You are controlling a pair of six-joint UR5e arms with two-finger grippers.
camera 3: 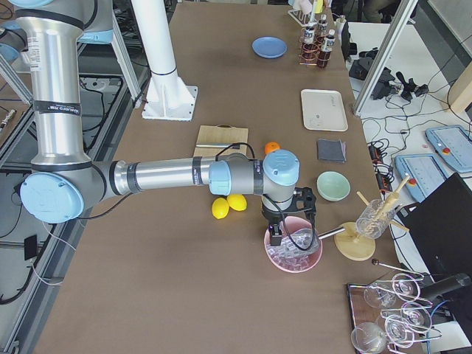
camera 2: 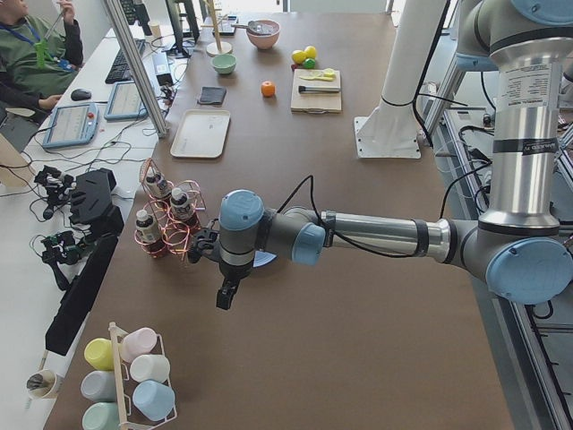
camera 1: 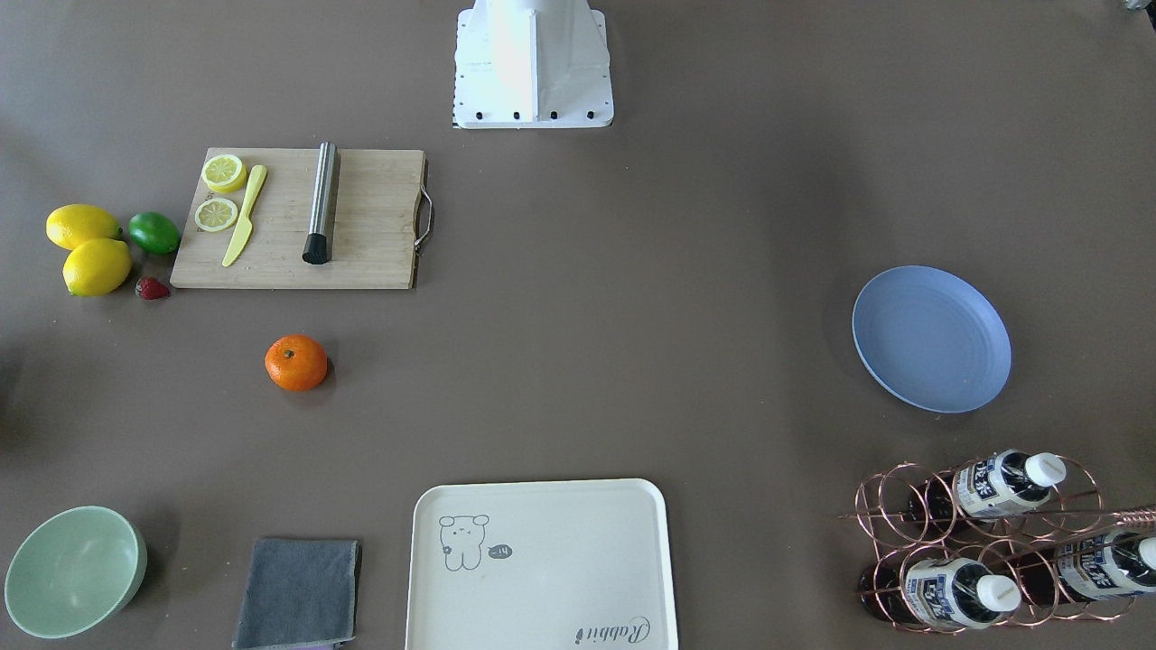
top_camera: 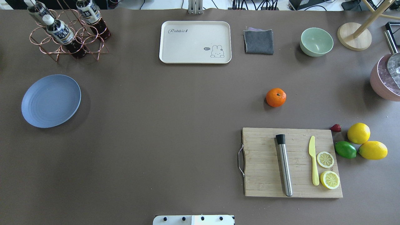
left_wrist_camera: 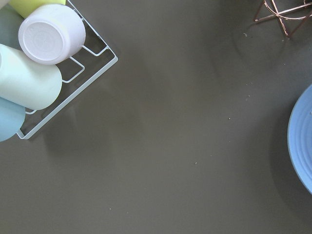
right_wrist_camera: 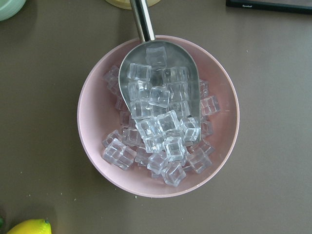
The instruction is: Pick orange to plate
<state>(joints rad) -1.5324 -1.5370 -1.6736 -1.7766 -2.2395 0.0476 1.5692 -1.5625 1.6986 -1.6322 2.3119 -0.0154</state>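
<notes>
The orange point(camera 1: 295, 363) point(top_camera: 276, 97) point(camera 3: 272, 147) sits alone on the brown table, just beyond the wooden cutting board point(top_camera: 292, 162). At the table's opposite end lies the pale blue plate point(camera 1: 931, 338) point(top_camera: 51, 100) point(camera 3: 269, 47), with nothing on it. Its rim point(left_wrist_camera: 302, 141) shows at the right edge of the left wrist view. My left gripper point(camera 2: 228, 294) hangs over the table beside the plate; I cannot tell if it is open or shut. My right gripper point(camera 3: 276, 234) hovers over a pink bowl of ice point(right_wrist_camera: 158, 114), far from the orange; its state is unclear too.
Two lemons point(top_camera: 365, 142), a lime point(top_camera: 345, 149) and a strawberry point(top_camera: 336, 127) lie by the board. A cream tray point(top_camera: 195, 42), grey cloth point(top_camera: 258, 41) and mint bowl point(top_camera: 316, 41) line the far edge. A copper bottle rack point(top_camera: 67, 31) stands behind the plate. A cup rack point(left_wrist_camera: 44, 63) sits near the left gripper.
</notes>
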